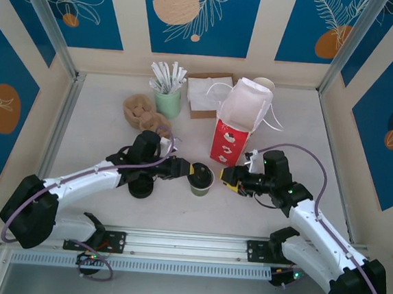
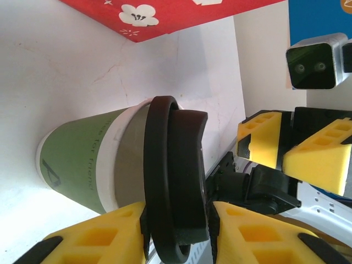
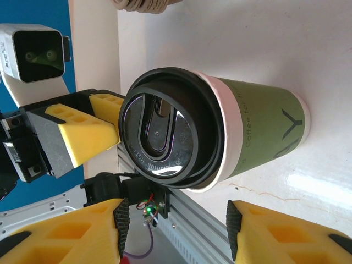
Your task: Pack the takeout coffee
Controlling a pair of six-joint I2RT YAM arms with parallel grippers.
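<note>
The takeout coffee [image 1: 200,180], a green paper cup [image 2: 82,165] with a black lid [image 2: 176,165], stands on the white table in front of the red-and-white bag [image 1: 236,123]. My left gripper [image 1: 188,169] reaches in from the left, its yellow fingers either side of the lid's rim. In the left wrist view the left gripper [image 2: 179,220] has a thin gap at one pad. My right gripper [image 1: 229,176] hovers just right of the cup. In the right wrist view the right gripper [image 3: 176,228] stands wide, empty, below the lid [image 3: 165,132] and apart from the cup [image 3: 258,132].
Behind stand a green holder of white sticks [image 1: 167,100], a brown pile [image 1: 144,115], a box of napkins [image 1: 205,93] and stacked cups [image 1: 264,84]. Black lids [image 1: 140,187] sit under the left arm. A metal rail [image 1: 188,246] runs along the near edge.
</note>
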